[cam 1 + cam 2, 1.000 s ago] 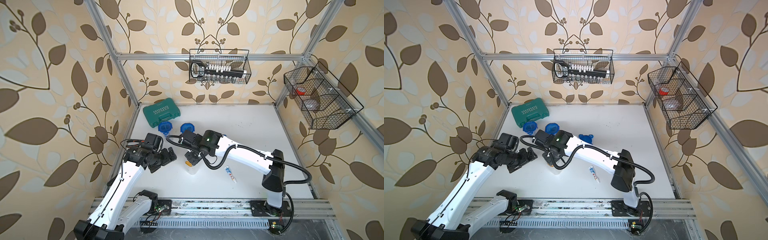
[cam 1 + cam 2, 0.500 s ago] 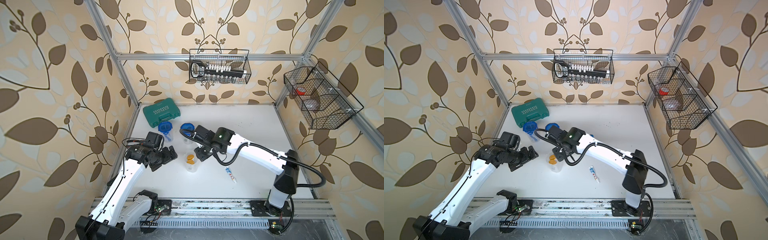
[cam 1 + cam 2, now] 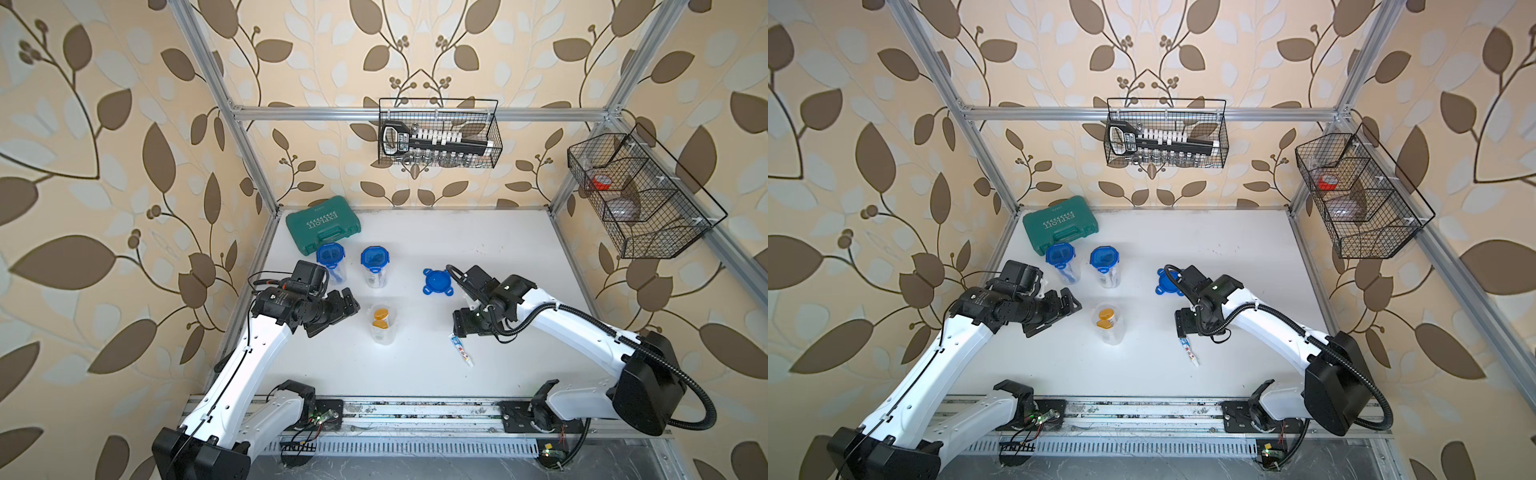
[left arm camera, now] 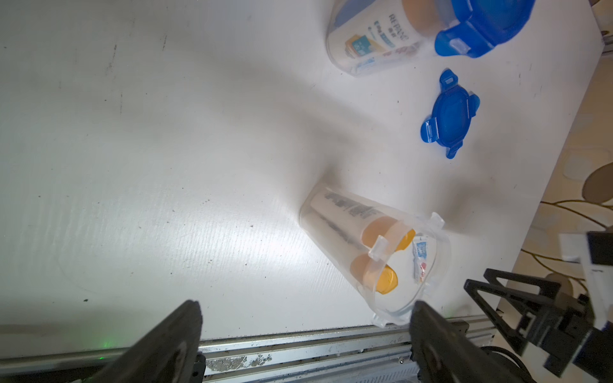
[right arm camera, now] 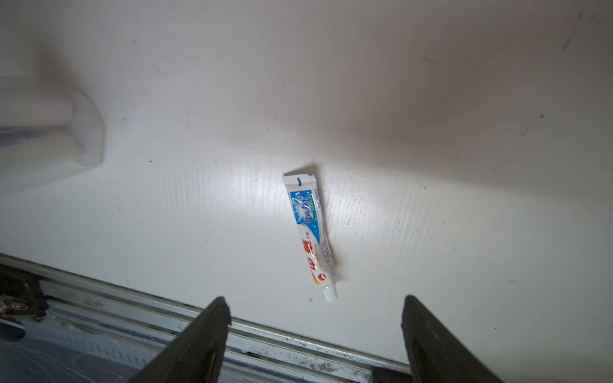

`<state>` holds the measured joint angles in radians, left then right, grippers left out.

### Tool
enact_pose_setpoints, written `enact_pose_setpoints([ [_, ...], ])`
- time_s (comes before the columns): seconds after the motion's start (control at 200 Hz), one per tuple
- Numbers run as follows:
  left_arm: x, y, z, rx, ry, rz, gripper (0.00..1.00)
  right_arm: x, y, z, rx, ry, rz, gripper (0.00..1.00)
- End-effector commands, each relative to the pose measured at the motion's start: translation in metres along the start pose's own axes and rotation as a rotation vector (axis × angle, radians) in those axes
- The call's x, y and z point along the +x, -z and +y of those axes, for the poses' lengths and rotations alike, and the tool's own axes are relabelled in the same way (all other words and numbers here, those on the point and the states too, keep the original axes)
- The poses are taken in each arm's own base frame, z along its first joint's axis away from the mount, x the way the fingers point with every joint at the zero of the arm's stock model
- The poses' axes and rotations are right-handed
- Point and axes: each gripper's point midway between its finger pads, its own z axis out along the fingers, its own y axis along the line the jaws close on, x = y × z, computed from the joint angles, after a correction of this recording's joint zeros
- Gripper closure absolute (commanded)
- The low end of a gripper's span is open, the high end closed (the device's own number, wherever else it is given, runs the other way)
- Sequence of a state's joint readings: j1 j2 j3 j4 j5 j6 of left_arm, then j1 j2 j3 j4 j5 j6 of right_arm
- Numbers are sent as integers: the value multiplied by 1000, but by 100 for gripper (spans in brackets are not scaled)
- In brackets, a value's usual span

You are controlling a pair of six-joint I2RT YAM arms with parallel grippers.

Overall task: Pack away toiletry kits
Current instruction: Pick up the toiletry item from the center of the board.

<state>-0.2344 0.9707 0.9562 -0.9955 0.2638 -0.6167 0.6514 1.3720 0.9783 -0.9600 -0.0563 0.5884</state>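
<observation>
Toiletry kits: two lidded jars stand near the green case. The third, the open jar, stands mid-tabletop with two gold-capped bottles upright inside.
Toothpaste tube: it lies flat on the tabletop, well apart from the open jar, on your right arm's side, with its cap end toward the front rail.
Loose lid: it lies flat on the tabletop, apart from the open jar and beyond the right arm's wrist.
Right claw: released and empty, jaws spread wide, hanging above the tube without touching it.
Left claw: released and empty, jaws wide, just beside the open jar on its left.
Risk, thin tube: it sits so low that if you close too high the jaws will likely meet over it. If you come down too hard, the tips may jam on the tabletop or skid the tube toward the rail.
Risk, skewed pinch: if you grip near the cap or the crimp, the tube may swing and slip out on the way.
Risk, drop-in: the bottles fill much of the jar's mouth. The tube could hang on the rim or on a cap and later keep the lid from seating.
Risk, light jar: a bump from either claw could tip it and spill the bottles. Watch your left jaw near the rim.
</observation>
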Motion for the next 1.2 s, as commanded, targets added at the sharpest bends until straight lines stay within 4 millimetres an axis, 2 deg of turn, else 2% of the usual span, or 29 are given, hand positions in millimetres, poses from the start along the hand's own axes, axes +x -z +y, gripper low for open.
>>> enact_pose_setpoints([
  [0.0, -8, 12, -18, 78, -38, -40, 1, 7, -21, 6, -39, -25, 44, 17],
  [0.135, -8, 13, -19, 91, -39, -46, 1, 14, -46, -2, -5, -21, 88, 17],
  [0.235, -8, 15, -21, 99, -44, -49, 1, 16, -59, -1, 12, -1, 111, 19],
  [0.395, -11, 21, -28, 118, -53, -58, 1, 32, -80, 2, 31, 24, 167, 24],
  [0.77, -17, 27, -31, 111, -63, -74, 1, 54, -87, 2, 38, 41, 190, 67],
  [0.88, -17, 28, -36, 129, -64, -67, 1, 42, -79, 11, 2, 65, 137, 79],
  [1.0, -17, 31, -48, 179, -79, -44, 1, 18, -56, 35, -82, 147, -10, 88],
  [1.105, -12, 33, -61, 231, -85, 1, 1, -2, -28, 56, -190, 195, -158, 92],
  [1.2, -6, 36, -75, 296, -98, 52, 2, -16, 10, 83, -328, 264, -316, 92],
])
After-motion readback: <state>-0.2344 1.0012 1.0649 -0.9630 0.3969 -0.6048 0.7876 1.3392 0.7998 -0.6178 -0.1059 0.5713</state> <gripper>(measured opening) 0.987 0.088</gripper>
